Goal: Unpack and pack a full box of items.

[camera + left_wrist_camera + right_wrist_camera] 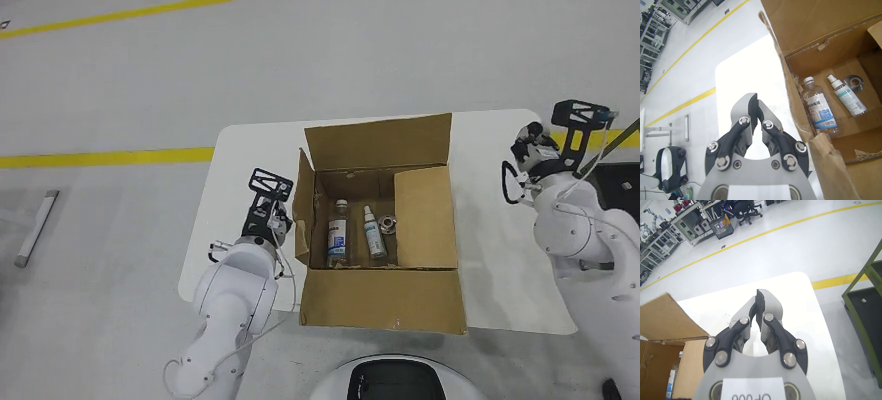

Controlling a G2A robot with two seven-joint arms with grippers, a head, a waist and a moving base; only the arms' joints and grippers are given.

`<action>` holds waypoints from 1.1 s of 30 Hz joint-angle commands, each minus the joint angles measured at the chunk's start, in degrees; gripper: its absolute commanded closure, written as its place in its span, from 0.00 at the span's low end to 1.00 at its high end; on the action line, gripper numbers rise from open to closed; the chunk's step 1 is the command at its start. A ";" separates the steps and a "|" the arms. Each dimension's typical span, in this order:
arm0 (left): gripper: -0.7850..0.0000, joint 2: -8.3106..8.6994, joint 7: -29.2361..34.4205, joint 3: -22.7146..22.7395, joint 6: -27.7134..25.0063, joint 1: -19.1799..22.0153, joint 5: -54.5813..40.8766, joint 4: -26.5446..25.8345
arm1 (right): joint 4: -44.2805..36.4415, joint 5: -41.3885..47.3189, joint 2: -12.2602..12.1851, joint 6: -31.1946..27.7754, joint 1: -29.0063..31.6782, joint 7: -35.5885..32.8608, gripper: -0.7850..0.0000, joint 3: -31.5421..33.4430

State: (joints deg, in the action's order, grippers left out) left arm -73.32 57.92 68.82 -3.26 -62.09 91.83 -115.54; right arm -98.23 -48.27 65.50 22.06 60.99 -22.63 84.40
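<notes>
Box [382, 300] between left tool [755, 98] and right tool [757, 297], nearer the left

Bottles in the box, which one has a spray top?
The smaller bottle, lying between the bigger bottle and the metal ring. Its top is a narrow spray nozzle; the bigger one has a plain round cap.

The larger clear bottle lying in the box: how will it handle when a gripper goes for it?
The larger clear bottle looks rounded and lies on its side on the box floor, so a nudge may roll it. Its clear plastic wall probably flexes under a squeeze and could slip.
</notes>
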 commanded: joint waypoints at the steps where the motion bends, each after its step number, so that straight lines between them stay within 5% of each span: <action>1: 1.00 -0.19 -0.05 -0.94 -0.36 0.30 -0.93 -0.10 | 2.60 0.77 0.23 -0.38 -2.04 0.00 1.00 -0.98; 9: 1.00 -0.72 -0.43 -4.23 -5.11 0.23 -6.70 -1.86 | 12.64 6.15 1.62 -2.70 -10.08 -0.77 1.00 -5.56; 17: 1.00 -0.68 1.22 -5.46 -9.92 -1.36 -10.49 -1.13 | 17.53 7.24 2.38 -12.16 -16.42 -3.69 1.00 -9.96; 33: 1.00 -0.13 2.97 -5.35 -16.17 -2.02 -10.94 -0.12 | 14.60 5.86 2.01 -21.81 -13.37 -1.61 1.00 -8.94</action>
State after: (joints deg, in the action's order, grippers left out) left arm -73.50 60.92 63.51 -19.08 -64.12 80.39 -115.76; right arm -83.28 -41.67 67.57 0.34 47.17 -24.20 75.37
